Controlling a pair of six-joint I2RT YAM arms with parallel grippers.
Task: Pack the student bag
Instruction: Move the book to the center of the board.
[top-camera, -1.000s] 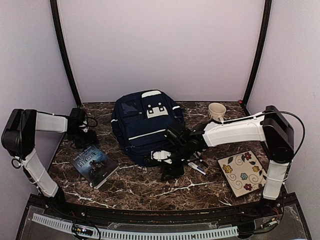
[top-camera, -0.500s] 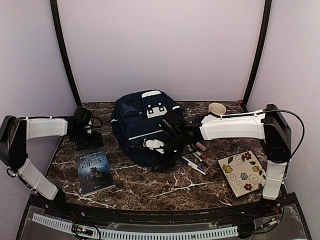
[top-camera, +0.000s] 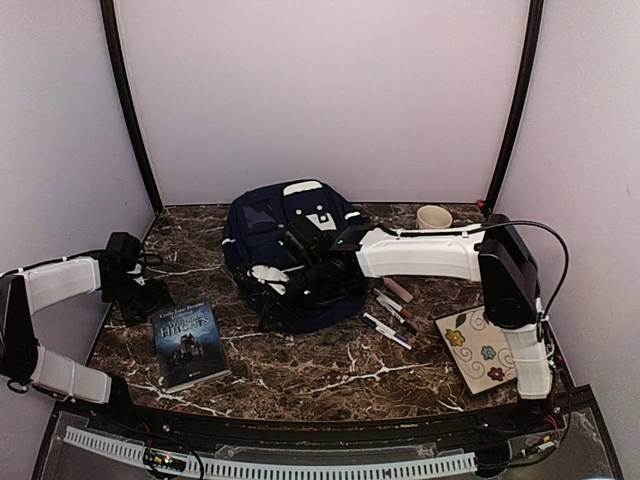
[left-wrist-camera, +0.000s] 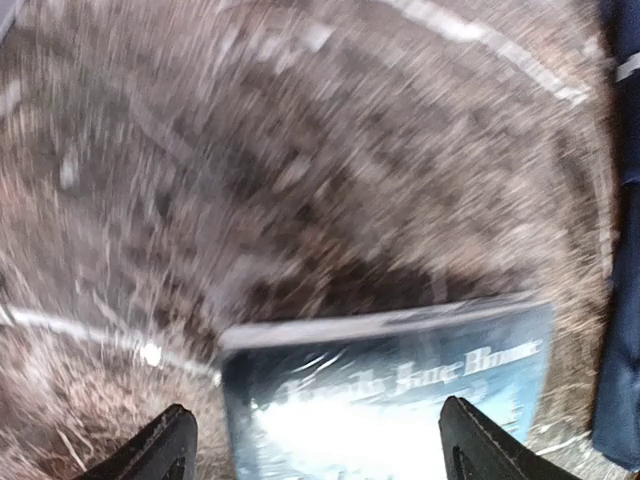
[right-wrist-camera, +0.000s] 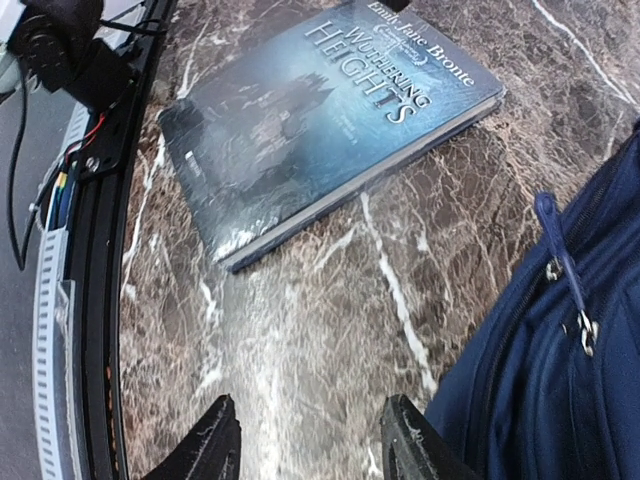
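My left tool (left-wrist-camera: 325, 452) is wide open and holding nothing. That wrist view is smeared, but I can make out the two dark fingers (left-wrist-camera: 160, 450) spread far apart. The top edge of a book (left-wrist-camera: 390, 390) lies between them and just ahead, flat on the marble bench (left-wrist-camera: 300, 150). I can't tell whether the fingers touch it.

My right tool (right-wrist-camera: 312, 440) is part open and also empty, with both fingertips over bare bench. At 3 o'clock of it is navy fabric of the student bag (right-wrist-camera: 540, 380), and a blue zip pull (right-wrist-camera: 560, 250) lies on top. At 12 o'clock is the same book, cover up, title readable.

From overhead, the student bag (top-camera: 262, 225) lies flat in the middle of the bench toward the back wall, front patch up. My right arm reaches across its near side, so the right tool sits at the bag's 7 o'clock. The book is further out at 7 o'clock, apart from the bag, and my left tool is at the book's 11 o'clock. A few markers (top-camera: 390, 315) lie at the bag's 4 o'clock. A flowered plate (top-camera: 485, 350) sits beyond them, and a cream cup (top-camera: 434, 217) stands at 3 o'clock.
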